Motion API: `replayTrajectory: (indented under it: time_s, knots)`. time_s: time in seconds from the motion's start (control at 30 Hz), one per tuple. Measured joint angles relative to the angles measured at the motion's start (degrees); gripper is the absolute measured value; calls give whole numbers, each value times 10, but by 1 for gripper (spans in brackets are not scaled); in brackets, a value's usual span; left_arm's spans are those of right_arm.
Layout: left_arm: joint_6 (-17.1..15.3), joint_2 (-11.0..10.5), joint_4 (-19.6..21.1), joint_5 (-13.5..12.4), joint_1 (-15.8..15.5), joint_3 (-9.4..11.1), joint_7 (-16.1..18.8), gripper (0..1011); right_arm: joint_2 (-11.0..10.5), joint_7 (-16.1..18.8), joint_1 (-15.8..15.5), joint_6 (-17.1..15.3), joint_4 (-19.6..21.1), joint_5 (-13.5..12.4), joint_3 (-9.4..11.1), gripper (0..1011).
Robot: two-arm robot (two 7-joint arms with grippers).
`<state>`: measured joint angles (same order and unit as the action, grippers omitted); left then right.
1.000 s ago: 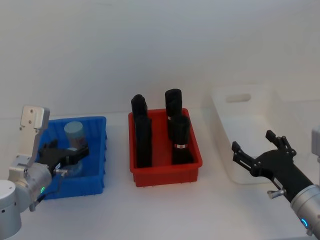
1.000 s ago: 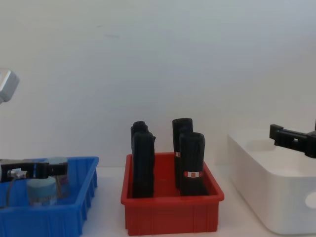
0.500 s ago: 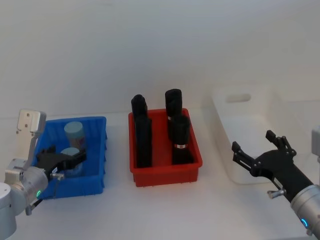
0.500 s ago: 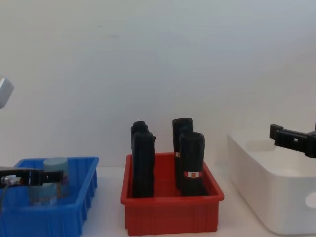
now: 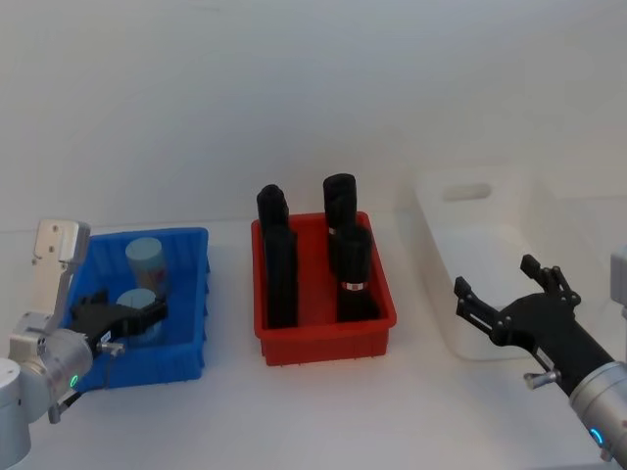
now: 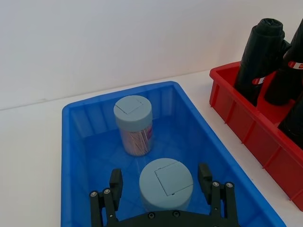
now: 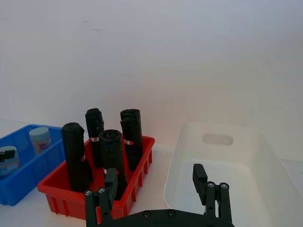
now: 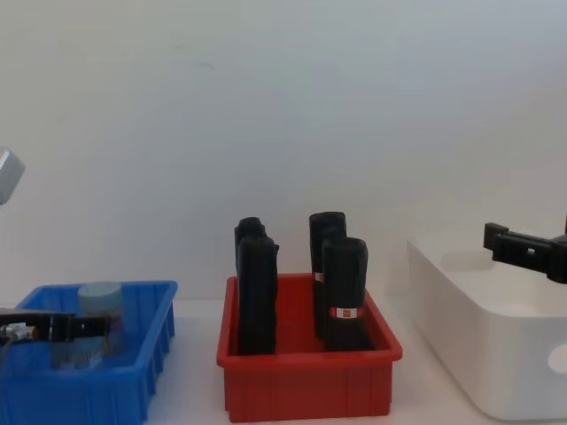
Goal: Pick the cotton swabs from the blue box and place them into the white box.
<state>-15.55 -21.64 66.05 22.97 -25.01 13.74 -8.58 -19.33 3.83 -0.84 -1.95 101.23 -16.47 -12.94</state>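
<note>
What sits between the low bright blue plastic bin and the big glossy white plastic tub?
A red plastic bin holding four tall rolls of black plastic bags stands between the blue bin and the white tub, seen in the head view.

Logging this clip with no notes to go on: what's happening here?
The left end effector is down inside the blue box, fingers open on either side of the nearer jar of cotton swabs without gripping it. A second jar stands upright behind it in the same box. The right end effector hovers open at the near end of the white box, holding nothing. No jar has been placed there yet.
</note>
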Motion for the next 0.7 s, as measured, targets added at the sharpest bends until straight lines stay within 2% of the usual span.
replayTrajectory:
  time_s: [0.2,0.43,0.6,0.7]
  knots:
    - [2,2,-10,-3,-5,0,-7,1004,0,0,0,0,0,0,0,1002]
    - [4,4,-19,-6,-9,1,-16,863,0,0,0,0,0,0,0,1002]
    - [4,5,-22,-9,-11,2,-20,700,0,0,0,0,0,0,0,1002]
    - [4,5,-22,-11,-11,2,-21,660,0,0,0,0,0,0,0,1002]
